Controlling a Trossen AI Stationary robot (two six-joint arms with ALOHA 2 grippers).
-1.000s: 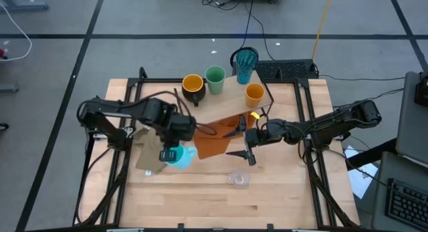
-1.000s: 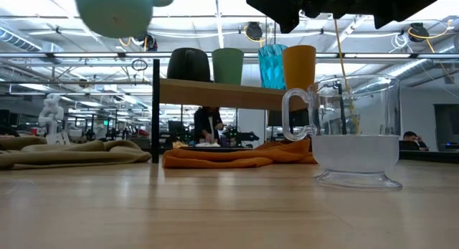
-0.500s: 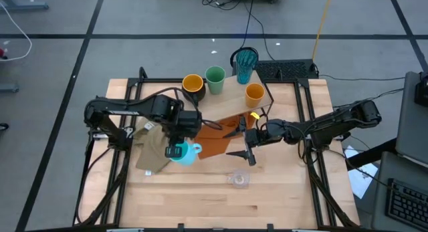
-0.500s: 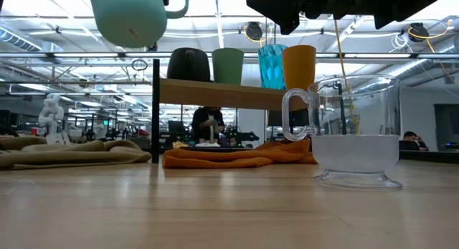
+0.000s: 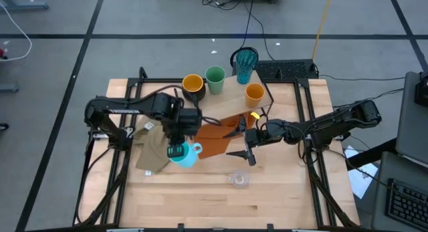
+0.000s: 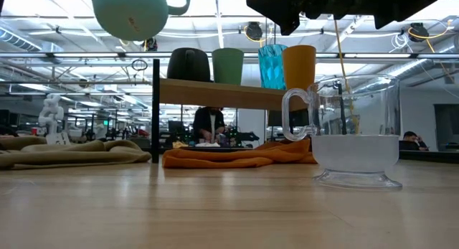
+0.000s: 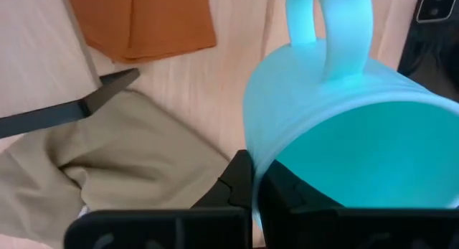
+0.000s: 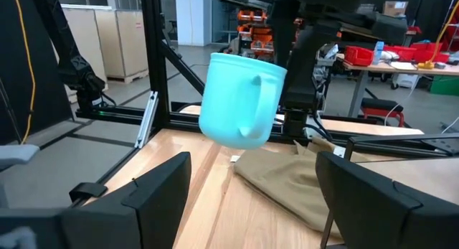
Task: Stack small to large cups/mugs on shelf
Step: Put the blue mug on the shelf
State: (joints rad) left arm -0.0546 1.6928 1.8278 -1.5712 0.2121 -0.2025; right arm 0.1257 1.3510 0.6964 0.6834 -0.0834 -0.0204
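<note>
My left gripper (image 5: 176,150) is shut on the bright blue handled mug (image 5: 185,154) and holds it high over the table's left half, in front of the shelf (image 5: 226,102). On the shelf stand the black mug with an orange inside (image 5: 192,85), the green cup (image 5: 215,78), the teal ribbed tumbler (image 5: 245,63) and the orange cup (image 5: 254,93). The small clear glass (image 5: 238,180) stands on the tabletop near the front. My right gripper (image 5: 231,144) hovers open and level right of centre, its fingers pointing at the blue mug (image 8: 240,98). My left gripper has the blue mug by its rim (image 7: 251,166), on the side opposite the handle (image 7: 337,34), with one finger outside the wall and one inside. The fingers come steeply from above. The mug hangs tilted below them, lifted clear (image 6: 133,12) of the table.
An orange cloth (image 5: 215,140) lies under and before the shelf, and a beige cloth (image 5: 151,150) lies at the left below the held mug. Black frame rails run along both table sides. The near half of the tabletop is bare apart from the glass.
My left gripper has carried the blue mug a little toward the table's right edge and rolled it, so its handle swings further into the low view; it has then held still. The right gripper has kept still.
</note>
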